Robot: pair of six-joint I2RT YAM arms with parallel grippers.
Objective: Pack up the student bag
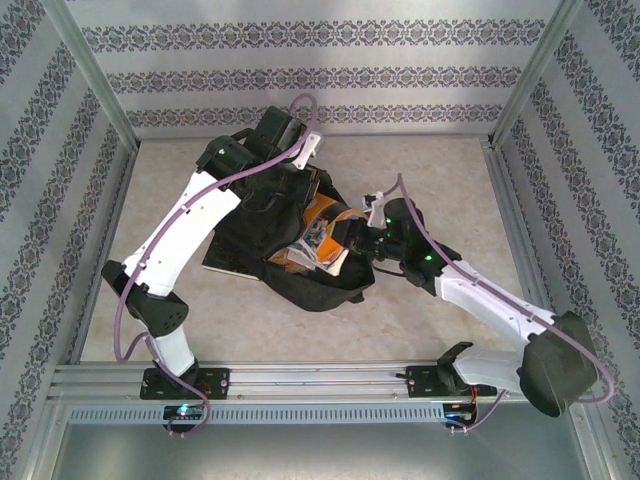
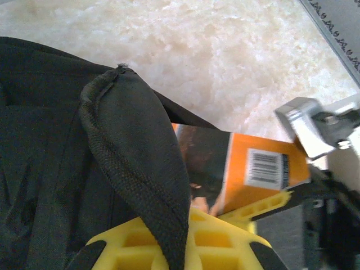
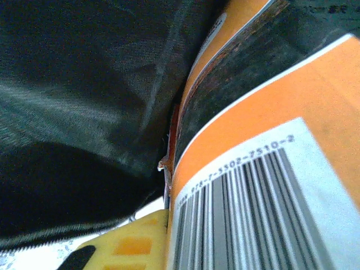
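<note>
The bag [image 1: 300,285] lies slumped in the middle of the bench [image 1: 200,320], and my left jaws are shut tight on a fold of its rim. My right jaws, nearly closed, pinch the book [image 1: 318,250], which is only part-way into the mouth. I judge packing begun but unfinished, and I count 1 bag and 1 book for certain.

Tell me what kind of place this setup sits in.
Probably a lab test cell, not a real room. An aluminium frame boxes in a marble-look tabletop, patterned wallpaper panels serve as walls, and two robot arms are bolted to a rail, working on a student bag and orange book.
</note>
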